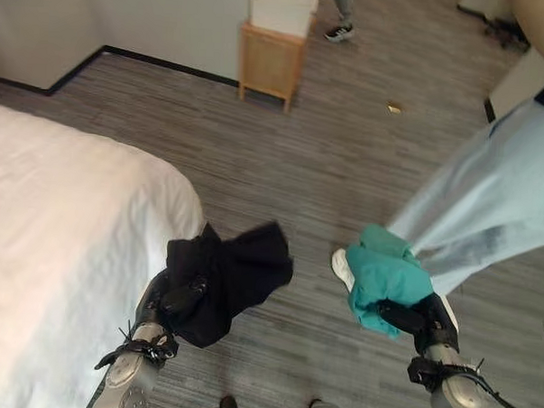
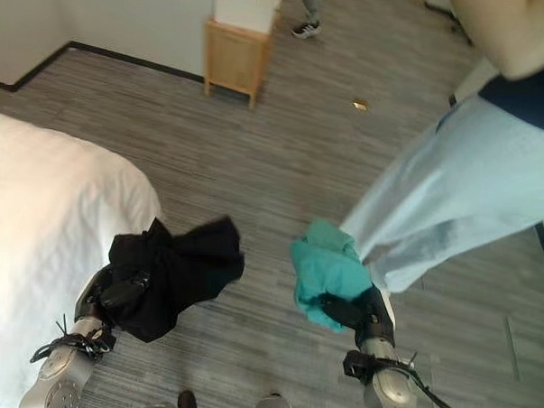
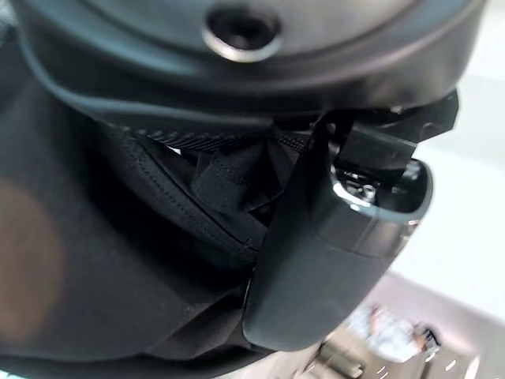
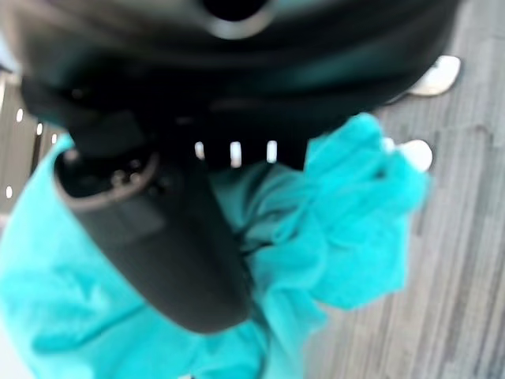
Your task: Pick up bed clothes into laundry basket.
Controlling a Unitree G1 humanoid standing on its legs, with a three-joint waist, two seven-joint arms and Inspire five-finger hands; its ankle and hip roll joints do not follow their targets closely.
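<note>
A person in pale trousers (image 1: 489, 204) stands just past the right hand's fingers, their white shoe (image 1: 342, 266) on the grey plank floor (image 1: 328, 152) right behind the bundle that hand carries; the leg crosses the way between that hand and the far wall. Well beyond both hands, by the wall, stands a white laundry basket (image 1: 271, 61) on top of a small wooden stand; what lies inside cannot be told. Another person's dark shoe (image 1: 339, 32) shows beside it, and a small yellowish scrap (image 1: 394, 107) lies on the floor further right. The white bed (image 1: 63, 240) lies just outside the left hand's fingers.

The left hand (image 1: 179, 295) has its fingers and thumb (image 3: 331, 245) curled round a black garment (image 1: 237, 270), which bunches in the palm and hangs loose beyond the fingertips, clear of the floor. The right hand (image 1: 410, 316) is clenched on a teal cloth (image 1: 386, 277); in its wrist view the thumb (image 4: 170, 253) presses into the folds, and the cloth bulges up past the fingers, close against the person's trouser leg
</note>
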